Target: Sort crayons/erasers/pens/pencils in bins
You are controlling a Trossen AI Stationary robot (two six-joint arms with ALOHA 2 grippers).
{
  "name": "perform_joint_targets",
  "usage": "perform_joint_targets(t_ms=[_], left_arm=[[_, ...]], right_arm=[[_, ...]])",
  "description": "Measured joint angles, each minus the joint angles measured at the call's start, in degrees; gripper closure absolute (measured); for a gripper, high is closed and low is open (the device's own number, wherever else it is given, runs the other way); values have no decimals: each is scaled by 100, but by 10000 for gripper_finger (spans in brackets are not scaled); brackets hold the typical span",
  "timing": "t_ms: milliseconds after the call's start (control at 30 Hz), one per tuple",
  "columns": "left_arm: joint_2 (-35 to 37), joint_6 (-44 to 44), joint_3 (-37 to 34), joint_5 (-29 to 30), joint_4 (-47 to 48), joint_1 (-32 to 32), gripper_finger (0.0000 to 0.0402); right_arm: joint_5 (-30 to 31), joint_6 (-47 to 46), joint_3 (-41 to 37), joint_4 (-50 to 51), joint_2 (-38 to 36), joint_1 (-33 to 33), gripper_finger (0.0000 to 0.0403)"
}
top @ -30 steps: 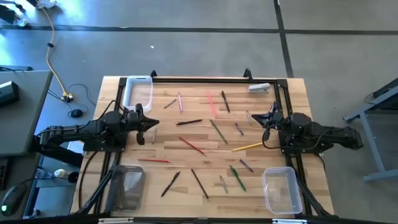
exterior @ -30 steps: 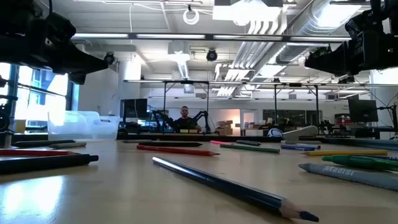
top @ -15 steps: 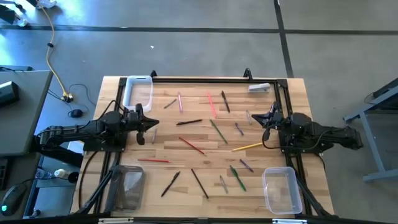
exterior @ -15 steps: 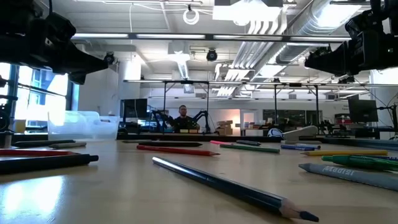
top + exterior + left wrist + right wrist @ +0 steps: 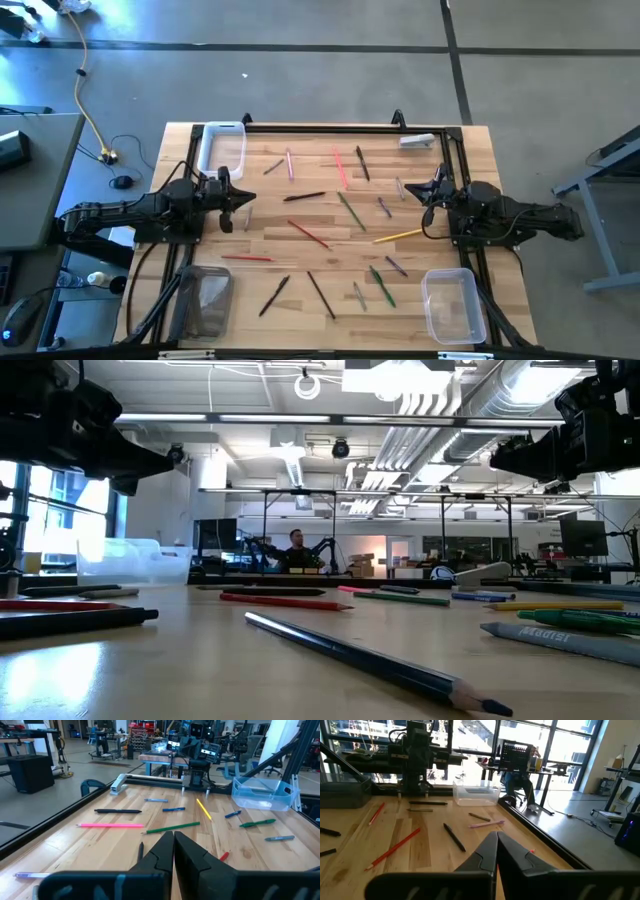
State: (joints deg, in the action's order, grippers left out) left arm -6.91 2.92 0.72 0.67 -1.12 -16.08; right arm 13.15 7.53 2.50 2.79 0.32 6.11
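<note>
Several thin sticks lie flat and scattered on the wooden table (image 5: 200,250), among them a red one (image 5: 308,234), a yellow one (image 5: 398,237), a pink one (image 5: 340,168), a green one (image 5: 382,284) and a black one (image 5: 320,294). A white-rimmed bin (image 5: 222,148) stands at the far left, a grey-tinted bin (image 5: 207,303) at the near left and a clear bin (image 5: 452,303) at the near right. My left gripper (image 5: 245,200) hangs shut above the table's left side. My right gripper (image 5: 408,190) hangs shut above its right side. Neither holds anything.
A black frame rail (image 5: 340,127) runs round the table's edges. A small white-grey object (image 5: 417,141) lies at the far right corner. In the low view a dark pencil (image 5: 370,660) lies close by, and a person (image 5: 297,550) sits far off in the room.
</note>
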Motion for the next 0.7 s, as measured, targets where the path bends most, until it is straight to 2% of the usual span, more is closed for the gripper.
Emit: perform_joint_targets(t_ms=[233,467,700], left_arm=[[1,29,1,118,-309,0,398],[-1,8,-1,365,10,0,398],[-3,719,-1,309,-154,0,398]], right_arm=[[-1,0,-1,0,0,0,402],[0,0,-2,0,0,-2,402],[-1,0,-1,0,0,0,402]])
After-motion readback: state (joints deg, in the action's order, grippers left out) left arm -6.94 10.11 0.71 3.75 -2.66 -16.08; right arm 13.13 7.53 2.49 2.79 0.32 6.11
